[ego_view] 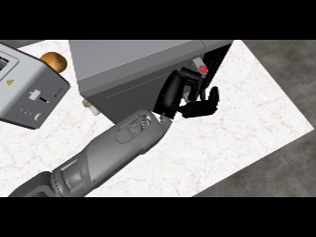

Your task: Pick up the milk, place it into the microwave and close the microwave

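Observation:
The grey microwave (136, 60) stands at the back of the counter, its control strip with a red button (203, 68) toward the right. My left hand (191, 99) comes in on a long forearm from the lower left and lies against the microwave's dark front (129, 99), just below the red button. Its fingers are spread and relaxed, holding nothing. The door looks shut or nearly shut under the hand. The milk shows nowhere in the view. My right hand is out of the picture.
A silver toaster (20, 88) sits at the left edge. Behind it, beside the microwave, is a round brown object (55, 60). A small beige item (90, 105) pokes out at the microwave's lower left corner. The white marble counter (236, 134) ends at the right.

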